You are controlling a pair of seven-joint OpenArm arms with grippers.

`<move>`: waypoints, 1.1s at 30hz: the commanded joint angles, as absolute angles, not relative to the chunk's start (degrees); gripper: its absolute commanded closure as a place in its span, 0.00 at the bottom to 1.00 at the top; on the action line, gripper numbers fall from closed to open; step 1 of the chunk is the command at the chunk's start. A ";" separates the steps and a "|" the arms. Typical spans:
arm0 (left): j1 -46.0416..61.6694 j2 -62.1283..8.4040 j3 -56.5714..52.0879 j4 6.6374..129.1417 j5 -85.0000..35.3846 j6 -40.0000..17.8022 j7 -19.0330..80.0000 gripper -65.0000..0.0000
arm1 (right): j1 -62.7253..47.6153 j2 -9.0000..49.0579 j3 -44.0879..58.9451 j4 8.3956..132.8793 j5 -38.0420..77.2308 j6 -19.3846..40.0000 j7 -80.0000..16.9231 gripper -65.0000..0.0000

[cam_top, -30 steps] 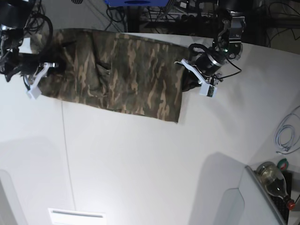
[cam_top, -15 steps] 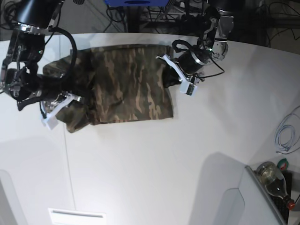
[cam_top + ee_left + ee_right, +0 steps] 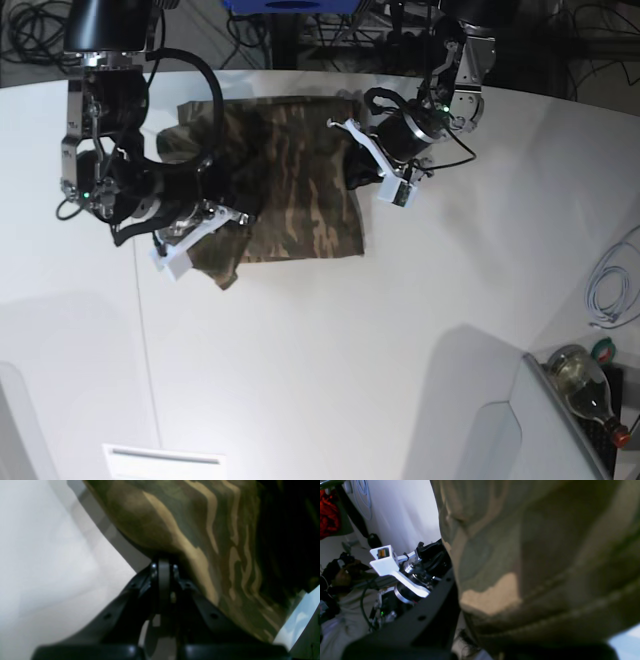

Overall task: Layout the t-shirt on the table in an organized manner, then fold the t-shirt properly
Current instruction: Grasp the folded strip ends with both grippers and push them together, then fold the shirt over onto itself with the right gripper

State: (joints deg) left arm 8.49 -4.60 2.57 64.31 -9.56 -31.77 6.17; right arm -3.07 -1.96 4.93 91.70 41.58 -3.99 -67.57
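Right end effector (image 3: 222, 218) swung inward | both clamped on t-shirt (image 3: 300, 185) edges | table (image 3: 330, 350) bare

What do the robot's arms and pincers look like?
Both arms are black and chunky with silver metal joints and looping black cables. Each carries a white plastic bracket near the wrist. The left pincer has dark, narrow fingers with small screws; the right pincer is dark too. Tiny green lights glow.

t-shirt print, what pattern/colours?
Camouflage in olive green, brown and tan on the t-shirt; clearest in the base view.
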 commanded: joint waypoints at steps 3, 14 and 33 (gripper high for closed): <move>8.31 -4.62 2.59 64.92 -9.98 -32.22 5.76 1.00 | -2.24 -1.80 1.98 88.84 41.36 -5.49 -62.46 0.99; 9.36 -5.05 1.98 66.95 -9.98 -32.22 5.76 1.00 | -1.71 -2.33 -0.57 85.14 38.55 -5.67 -60.18 0.72; 22.11 -13.32 -26.86 89.63 -10.07 -32.22 17.89 1.00 | -1.89 -1.80 -20.00 89.10 38.29 -15.69 -51.38 0.22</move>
